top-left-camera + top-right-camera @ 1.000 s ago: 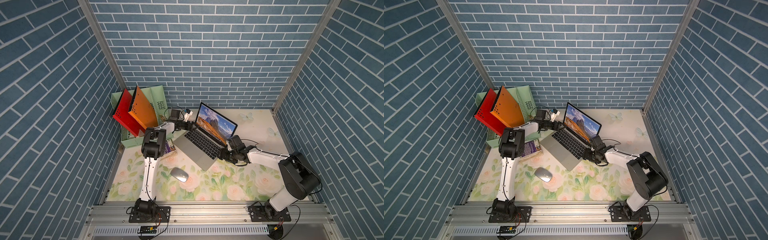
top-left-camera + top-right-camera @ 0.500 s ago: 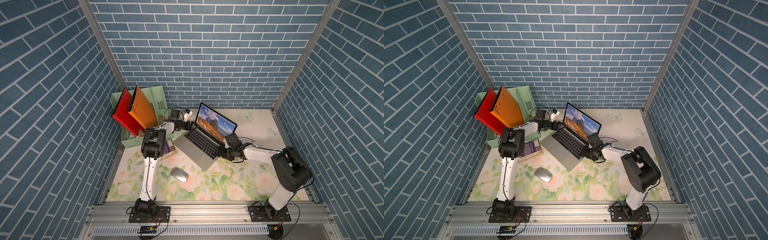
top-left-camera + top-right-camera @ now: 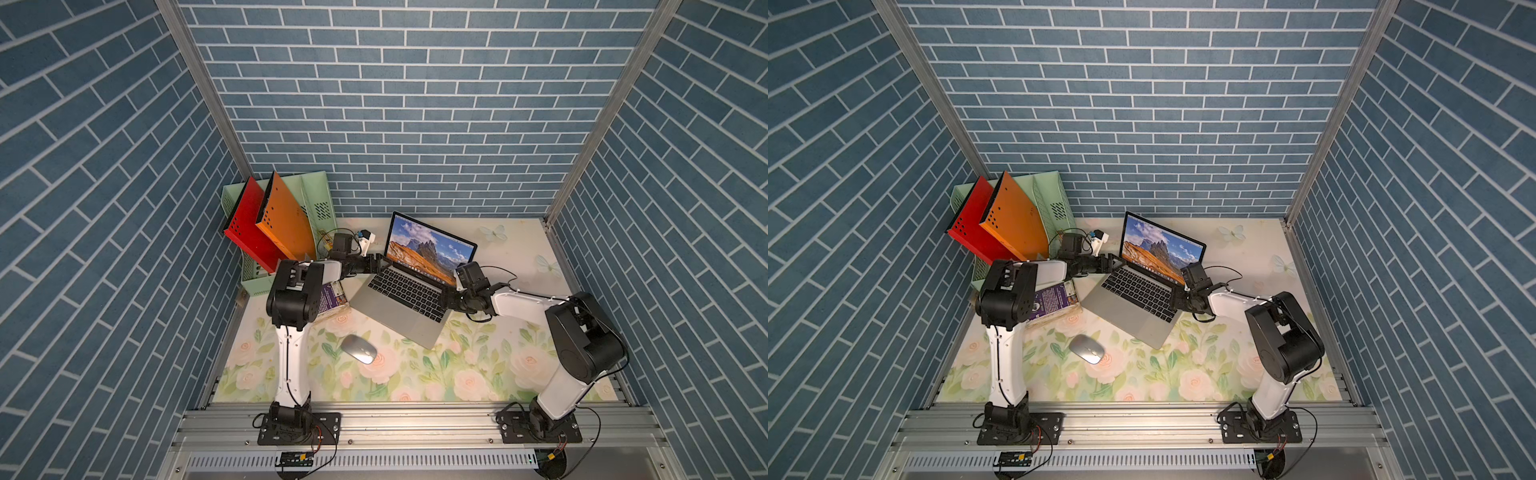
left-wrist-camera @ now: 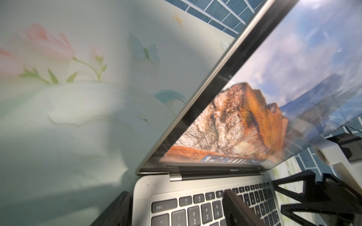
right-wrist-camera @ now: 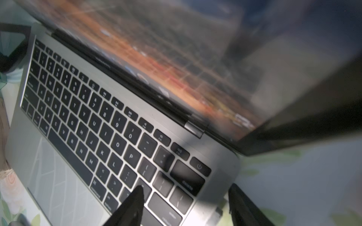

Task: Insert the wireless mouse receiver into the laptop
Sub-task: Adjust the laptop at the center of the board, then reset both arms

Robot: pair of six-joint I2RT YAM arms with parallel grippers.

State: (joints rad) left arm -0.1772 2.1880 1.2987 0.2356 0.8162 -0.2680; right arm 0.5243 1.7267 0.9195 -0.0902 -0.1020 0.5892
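Right wrist view is filled by the laptop (image 5: 109, 125). The right pincer (image 5: 186, 186) is seen released, its two black fingers (image 5: 133, 207) spread wide: one is held over the keys at the lower middle of the frame, the other past the laptop's side edge at the lower right. A small pale metal piece (image 5: 218, 211) is seen at that side edge between them; whether it is the receiver cannot be told through the blur.

In the left wrist view the left pincer (image 4: 177, 192) is likewise released and is placed astride the laptop's rear corner near the hinge. One finger is held outside the edge over the counter (image 4: 68, 146), the other above the number keys. Nothing is gripped by either pincer.

In both top views the laptop is set open and askew at the centre of the floral counter, flanked by the two pincers at its left and right edges. The wireless mouse (image 3: 359, 349) is laid flat on the counter below and left of the laptop, well apart from both pincers.
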